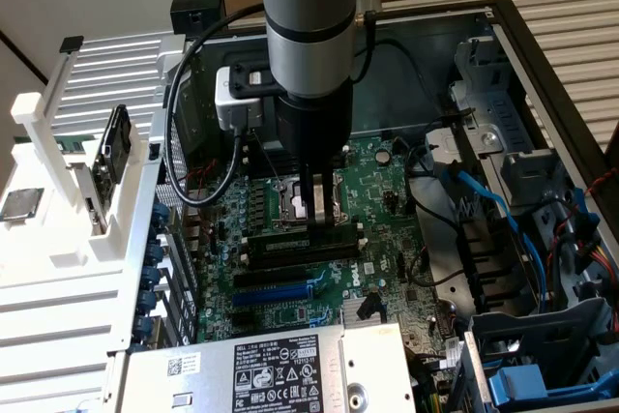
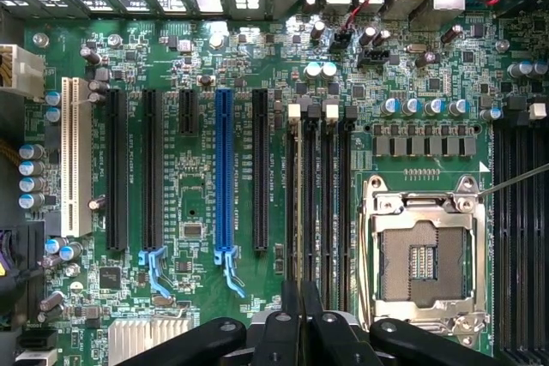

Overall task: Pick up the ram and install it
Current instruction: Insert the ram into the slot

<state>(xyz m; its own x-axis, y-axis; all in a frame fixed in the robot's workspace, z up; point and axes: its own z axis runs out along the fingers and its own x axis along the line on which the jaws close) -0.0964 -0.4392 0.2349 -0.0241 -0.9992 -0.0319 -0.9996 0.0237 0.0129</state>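
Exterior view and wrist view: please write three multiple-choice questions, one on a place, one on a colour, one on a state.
1. The ram is: A on a chair; B at the memory slots, under the gripper; C in a drawer.
2. The long slot between black ones is: A red; B yellow; C blue.
3. The processor socket is: A empty; B under a fan; C taped over.
Answers: B, it lies below the gripper; C, plainly blue; A, bare contacts show.

arm (image 1: 309, 16) vertical | wrist (image 1: 311, 132) pointing down | end effector (image 1: 314, 206) fingers (image 2: 290, 323) pressed together
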